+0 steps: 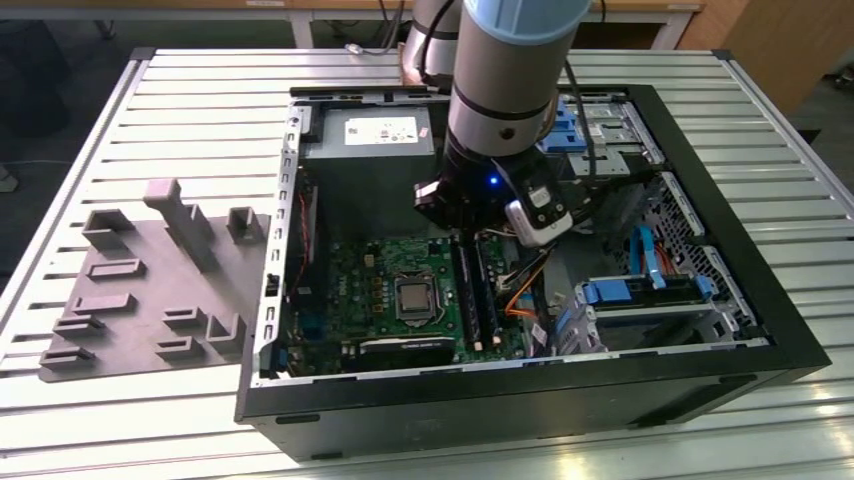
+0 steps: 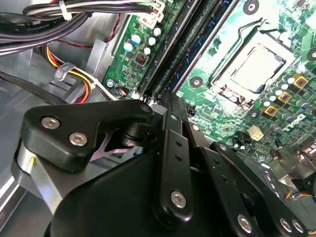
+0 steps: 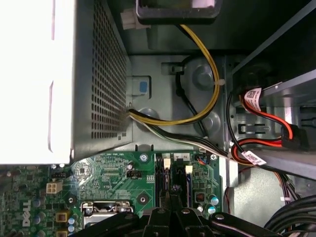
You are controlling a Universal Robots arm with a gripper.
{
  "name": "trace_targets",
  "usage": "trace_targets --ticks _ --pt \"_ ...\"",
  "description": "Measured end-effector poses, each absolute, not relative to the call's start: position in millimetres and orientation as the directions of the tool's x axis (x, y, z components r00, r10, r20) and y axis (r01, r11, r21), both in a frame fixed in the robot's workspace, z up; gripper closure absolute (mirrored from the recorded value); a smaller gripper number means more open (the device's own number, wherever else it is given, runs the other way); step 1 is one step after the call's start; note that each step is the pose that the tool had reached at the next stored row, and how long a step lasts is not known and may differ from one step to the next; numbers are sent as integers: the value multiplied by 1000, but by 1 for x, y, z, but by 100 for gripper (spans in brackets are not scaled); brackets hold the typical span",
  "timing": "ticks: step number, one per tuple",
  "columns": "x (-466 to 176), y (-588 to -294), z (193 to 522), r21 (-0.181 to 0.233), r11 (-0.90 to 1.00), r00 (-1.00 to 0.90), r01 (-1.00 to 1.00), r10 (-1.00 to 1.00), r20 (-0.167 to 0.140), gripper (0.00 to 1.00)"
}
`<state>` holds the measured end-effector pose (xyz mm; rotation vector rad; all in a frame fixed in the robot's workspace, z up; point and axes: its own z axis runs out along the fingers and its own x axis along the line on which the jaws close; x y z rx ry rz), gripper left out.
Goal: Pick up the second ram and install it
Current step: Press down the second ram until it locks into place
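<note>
My gripper (image 2: 170, 106) was closed flat and pressing on the second ram (image 1: 469, 285), which stood in its slot on the motherboard (image 1: 380, 270); seating seemed nearly done. Bundled cables (image 3: 197, 106) and the power supply (image 1: 367, 150) crowded close, while the grey tray (image 1: 134, 290) lay outside the case

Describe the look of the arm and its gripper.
The arm is a thick cylinder with pale blue-grey and silver sections, a small blue light near its wrist and a white-and-black camera alongside. The gripper is matt black, built of flat linked bars with silver screw heads.
</note>
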<state>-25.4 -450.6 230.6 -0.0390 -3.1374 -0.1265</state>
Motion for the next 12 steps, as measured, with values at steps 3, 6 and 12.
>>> trace_targets --ticks 3,6,12 --pt "-26 -449 229 80 996 -1000 28 28 2 89" --pt "-26 -448 228 81 996 -1000 30 30 2 89" --pt "-26 -446 226 80 996 -999 32 32 2 89"
